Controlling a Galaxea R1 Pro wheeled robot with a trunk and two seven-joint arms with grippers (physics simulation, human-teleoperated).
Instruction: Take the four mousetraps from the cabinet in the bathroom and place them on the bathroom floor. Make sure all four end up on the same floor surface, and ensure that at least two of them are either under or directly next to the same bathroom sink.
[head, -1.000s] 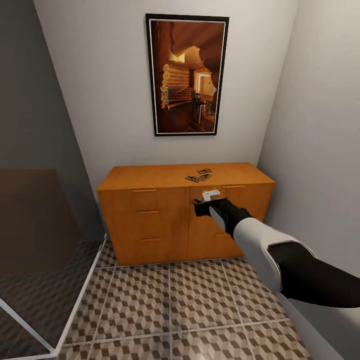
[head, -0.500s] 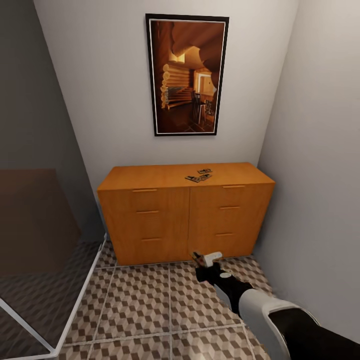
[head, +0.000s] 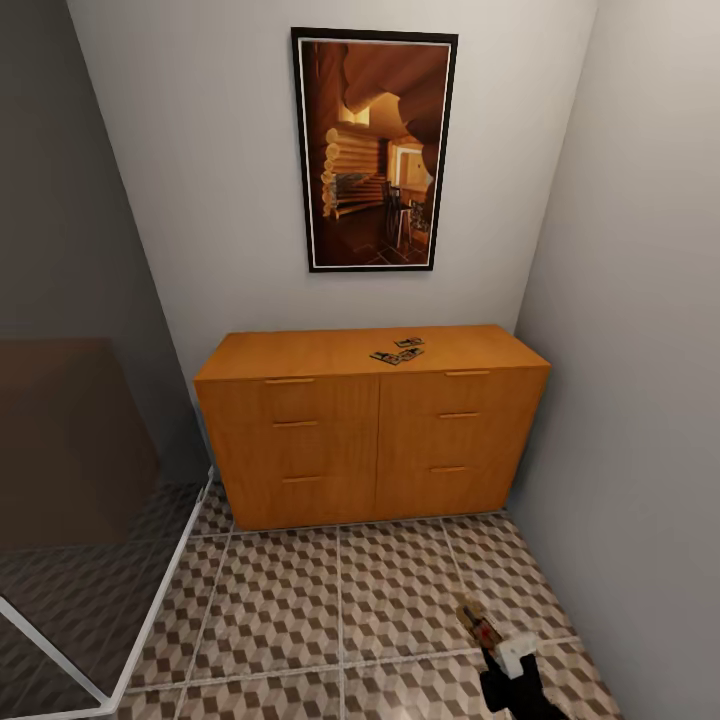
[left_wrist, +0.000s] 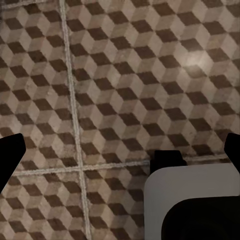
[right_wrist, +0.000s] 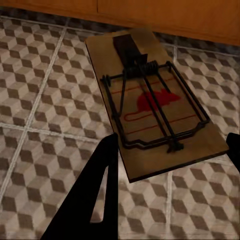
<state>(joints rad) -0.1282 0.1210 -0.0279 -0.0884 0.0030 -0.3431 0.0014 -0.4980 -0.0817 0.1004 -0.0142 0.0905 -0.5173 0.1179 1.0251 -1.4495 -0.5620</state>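
The orange-brown cabinet (head: 370, 430) stands against the back wall, and a small cluster of mousetraps (head: 398, 352) lies on its top, right of centre. Low at the near right, my right gripper (head: 497, 640) is shut on one mousetrap (head: 479, 622), holding it well above the cube-patterned bathroom floor (head: 330, 600). The right wrist view shows that mousetrap (right_wrist: 150, 105) large: a brown board with dark wire and a red mouse mark, its near end between the two dark fingers (right_wrist: 102, 190). My left gripper (left_wrist: 121, 152) hangs open over bare tiles. The sink is out of view.
A framed picture (head: 375, 150) hangs above the cabinet. A grey wall (head: 640, 400) closes the right side. At the left, a white-framed glass partition (head: 150, 620) borders a darker area with a brown block (head: 70, 440). Open tiles lie in front of the cabinet.
My right arm has dropped from drawer height in front of the cabinet, still well above the floor, drawing back toward me with the mousetrap in its grip. The cabinet has not changed.
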